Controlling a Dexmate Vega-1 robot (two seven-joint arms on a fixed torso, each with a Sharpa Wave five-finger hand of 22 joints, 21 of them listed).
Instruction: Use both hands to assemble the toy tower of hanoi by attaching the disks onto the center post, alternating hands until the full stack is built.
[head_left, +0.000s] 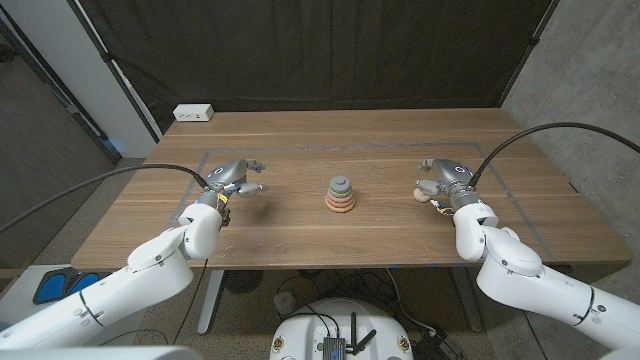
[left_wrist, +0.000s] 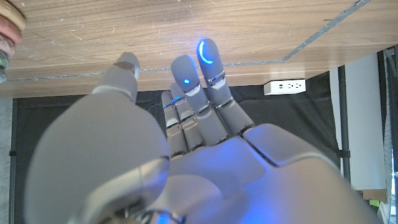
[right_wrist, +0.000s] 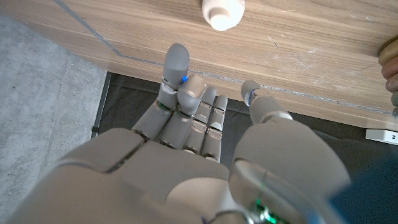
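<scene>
In the head view one stack of disks (head_left: 340, 194) stands on its post at the middle of the table (head_left: 300, 235), between two hands: the left hand (head_left: 238, 178) well apart on its left with fingers spread and empty, the right hand (head_left: 447, 177) well apart on its right, fingers apart, with one loose pale disk (head_left: 421, 197) just beside it. In the left wrist view the left hand (left_wrist: 186, 162) reaches out with fingers (left_wrist: 208, 62) extended and holding nothing, the stack (left_wrist: 9, 31) at the picture's edge. In the right wrist view the right hand (right_wrist: 205, 162) is likewise unclenched and empty, one white piece (right_wrist: 222, 12) lying on the table beyond its fingertips.
</scene>
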